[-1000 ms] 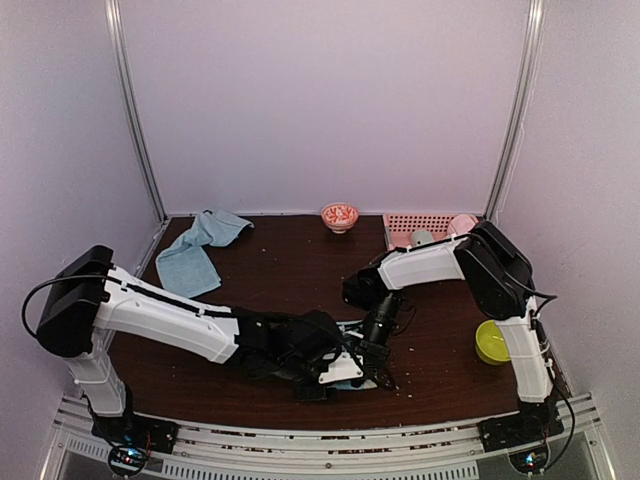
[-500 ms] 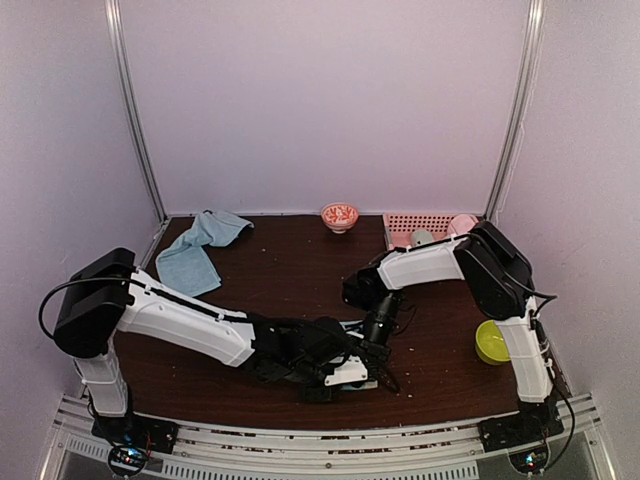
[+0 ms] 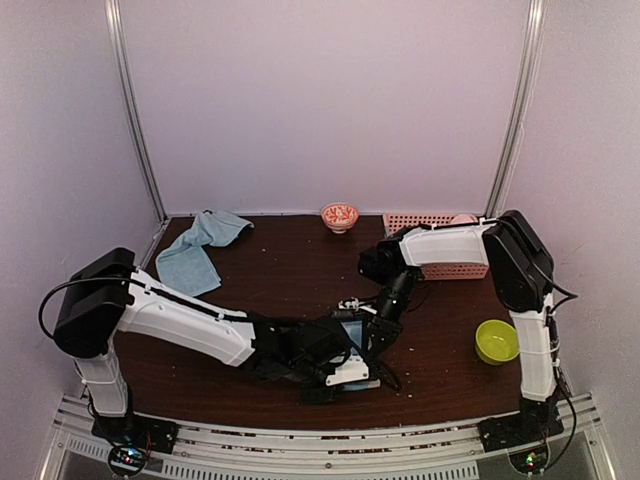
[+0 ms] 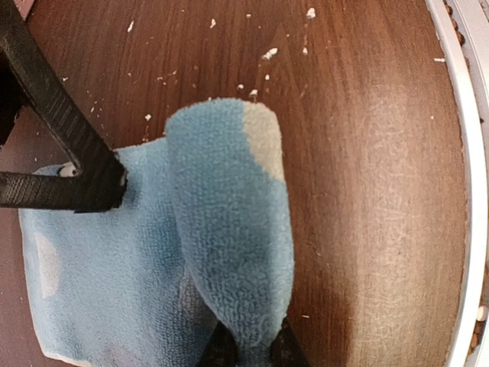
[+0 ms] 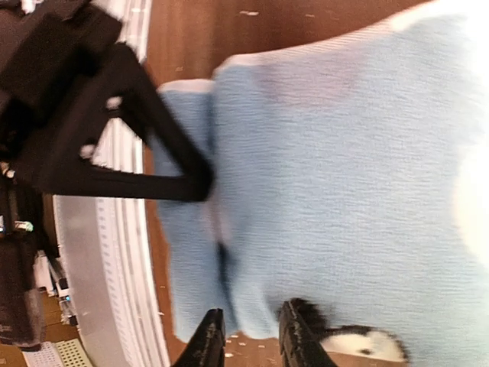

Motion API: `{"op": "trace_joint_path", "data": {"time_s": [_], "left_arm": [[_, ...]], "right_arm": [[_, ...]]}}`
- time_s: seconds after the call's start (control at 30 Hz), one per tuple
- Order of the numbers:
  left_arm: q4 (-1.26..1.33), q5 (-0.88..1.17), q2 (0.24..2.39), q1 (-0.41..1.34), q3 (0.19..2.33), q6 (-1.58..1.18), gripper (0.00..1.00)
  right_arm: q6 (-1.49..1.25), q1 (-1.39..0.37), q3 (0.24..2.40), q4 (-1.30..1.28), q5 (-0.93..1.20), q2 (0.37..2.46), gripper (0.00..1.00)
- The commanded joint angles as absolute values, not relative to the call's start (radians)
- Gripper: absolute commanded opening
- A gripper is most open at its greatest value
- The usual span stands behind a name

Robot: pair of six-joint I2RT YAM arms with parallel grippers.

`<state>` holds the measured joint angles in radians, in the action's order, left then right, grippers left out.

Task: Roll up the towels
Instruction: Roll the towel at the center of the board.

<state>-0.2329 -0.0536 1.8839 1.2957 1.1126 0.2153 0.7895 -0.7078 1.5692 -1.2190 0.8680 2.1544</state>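
Okay, spotted towel [image 4: 229,252]: light blue, lying on the table [image 4: 367,191] around the middle, toward the near edge. In the top view both my arms cover most of it and only a small blue patch shows. Part of it is pulled up into a thick rounded fold with a white spot on its end. The rest lies flat beside the fold, with another pale spot on it.

My left fingers [image 4: 221,350] are closed on the base of that fold, cloth pinched between them.

My right fingers [image 5: 208,340] stand a little apart at the towel's edge. That wrist view is blurred, so I cannot tell whether they grip cloth or just sit over it. In the left wrist view, one right finger's tip is at the flat part, just beside the fold. Both sets of fingers are close together over the same towel.

White crumbs [image 4: 267,53] are scattered on the wood around the towel.

Plain towel [image 3: 195,255]: crumpled and unrolled at the far left of the table, well apart from both arms.

Pink lattice basket [image 3: 455,270] is at the far right, partly behind my right arm. Lime-green bowl [image 3: 497,342] is at the right, near the right arm's upright link. A small bowl [image 3: 340,216] sits at the far edge, middle, and its contents are too small to tell.
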Motion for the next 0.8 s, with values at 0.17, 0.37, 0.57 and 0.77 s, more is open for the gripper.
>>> {"op": "trace_joint_path", "data": {"time_s": [0.17, 0.37, 0.57, 0.77], "left_arm": [[-0.377, 0.056, 1.933, 1.294, 1.213, 0.160, 0.07], [-0.417, 0.206, 1.970, 1.238, 1.264, 0.102, 0.08], [-0.356, 0.470, 1.999, 1.121, 1.236, 0.044, 0.08], [-0.242, 0.702, 2.059, 1.031, 1.202, -0.046, 0.09]], "right_arm": [[0.511, -0.716, 1.607, -0.927, 0.638, 2.208, 0.18], [0.562, -0.659, 1.761, -1.077, 0.697, 2.183, 0.19], [0.601, -0.559, 1.871, -1.168, 0.785, 1.961, 0.30], [0.657, -0.551, 1.823, -1.180, 0.936, 1.702, 0.35]]}}
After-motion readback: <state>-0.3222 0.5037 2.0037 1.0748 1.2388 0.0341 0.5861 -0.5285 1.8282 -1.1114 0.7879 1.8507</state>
